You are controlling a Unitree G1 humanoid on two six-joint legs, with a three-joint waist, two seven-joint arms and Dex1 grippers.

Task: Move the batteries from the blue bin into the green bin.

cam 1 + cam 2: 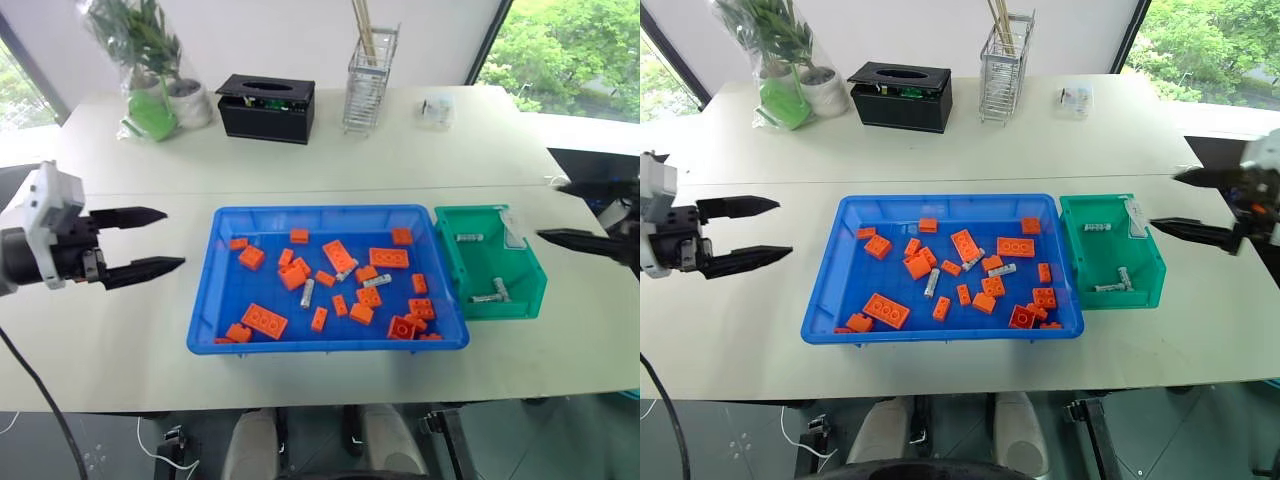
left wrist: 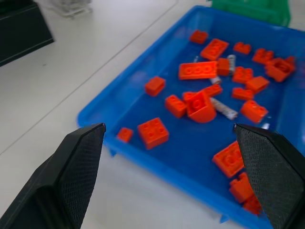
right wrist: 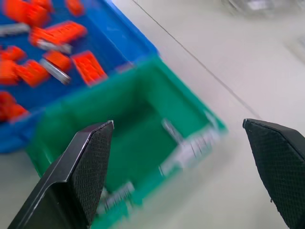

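Note:
The blue bin lies mid-table, strewn with orange bricks and three silver batteries. Against its right side stands the green bin with batteries inside. My left gripper hovers open left of the blue bin, pointing toward it. In the left wrist view a battery lies among the bricks. My right gripper is open with nothing between its fingers, just right of the green bin, and the right wrist view looks down into that bin.
At the back of the white table stand a black box, a wire rack, a bagged potted plant and a small clear packet. Bare tabletop runs along the front edge and on both sides of the bins.

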